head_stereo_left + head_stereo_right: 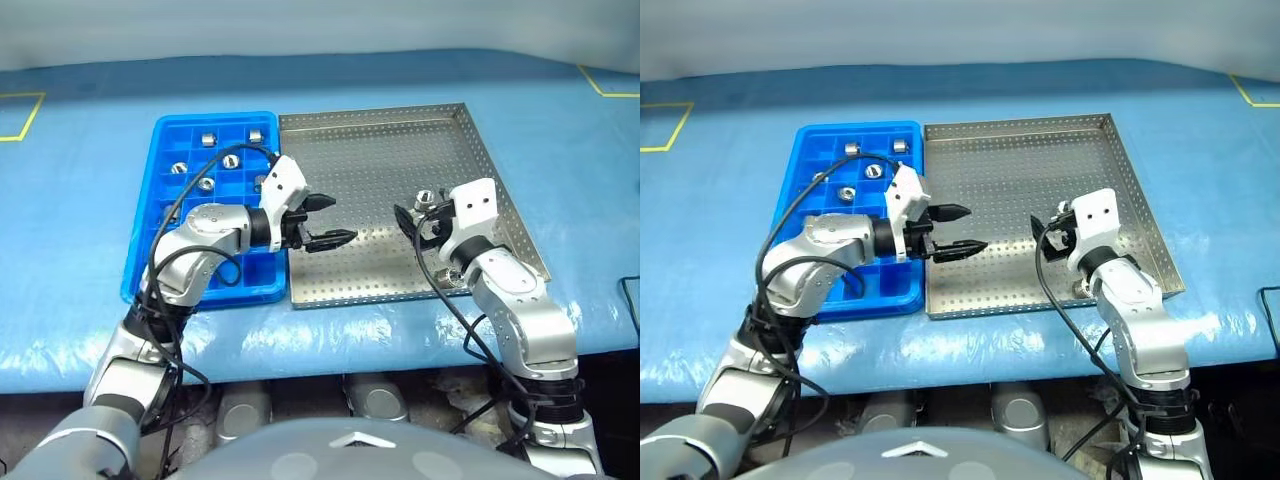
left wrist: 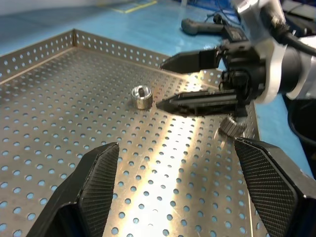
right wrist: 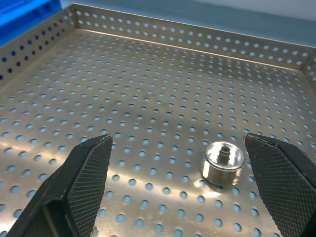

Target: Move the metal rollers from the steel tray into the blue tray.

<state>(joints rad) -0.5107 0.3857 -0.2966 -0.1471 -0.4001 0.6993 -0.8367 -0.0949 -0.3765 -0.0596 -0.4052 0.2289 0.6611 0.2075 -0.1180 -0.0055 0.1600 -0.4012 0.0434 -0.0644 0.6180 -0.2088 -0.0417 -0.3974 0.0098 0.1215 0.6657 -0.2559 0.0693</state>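
Lying furthest to the left of the steel tray [image 1: 380, 160], and touching its left rim, the blue tray [image 1: 150, 225] holds several metal rollers in its compartments, among them one in the far row [image 1: 209, 139], a second in the same row nearer the steel tray [image 1: 256, 134], and one a row closer [image 1: 231, 160]. Over the blue tray's edge beside the steel tray, the left gripper [image 1: 328, 221] reaches across the steel tray's left part; its two black fingers stand apart with nothing between them. On the steel tray's perforated floor, toward its right side, one roller [image 2: 142, 97] stands on end just ahead of the right gripper [image 1: 1042, 231], and in the right wrist view that roller [image 3: 223, 163] sits between the spread fingers, close to one finger [image 3: 284, 182] without clear contact. The right gripper's jaws are wide apart and grip nothing. A second roller [image 2: 232, 125] lies on the steel tray's floor under the right arm's wrist, close to the tray's near rim. Under both trays, a blue table covering [image 1: 560, 120] extends past the steel tray's right rim.
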